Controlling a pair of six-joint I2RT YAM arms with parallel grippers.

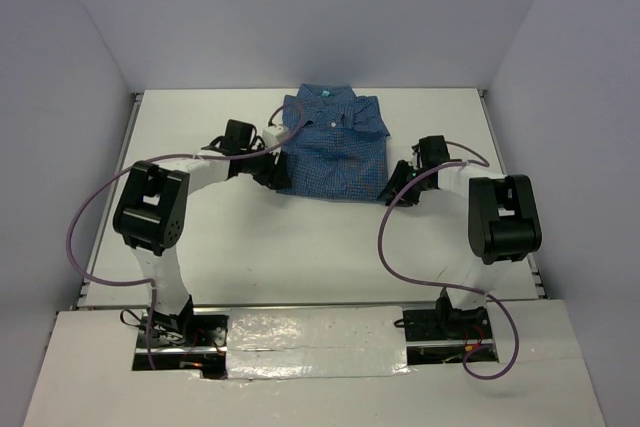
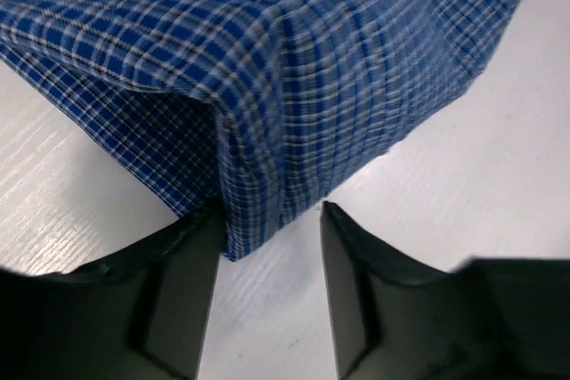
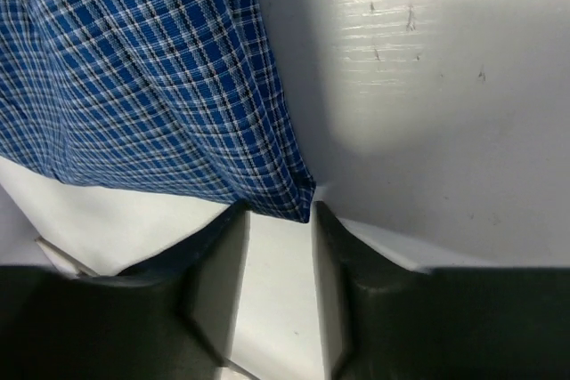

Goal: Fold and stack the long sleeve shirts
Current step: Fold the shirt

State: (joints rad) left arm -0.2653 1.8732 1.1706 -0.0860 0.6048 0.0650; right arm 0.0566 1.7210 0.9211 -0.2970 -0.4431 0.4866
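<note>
Lying folded far-centre on the white bench (image 1: 260,247), the blue shirt (image 1: 335,147) points its collar (image 1: 325,97) at the pale back wall (image 1: 320,7); left end effector (image 2: 267,215) closing at a near corner, the right end effector (image 3: 278,213) at the other near corner, whether closing or released I cannot tell

"Was any writing legible anywhere?"

"None. The small turquoise tag (image 1: 325,93) inside the collar of the folded blue checked cloth shirt (image 1: 335,152), at the table's far side, was too small to read."
</note>
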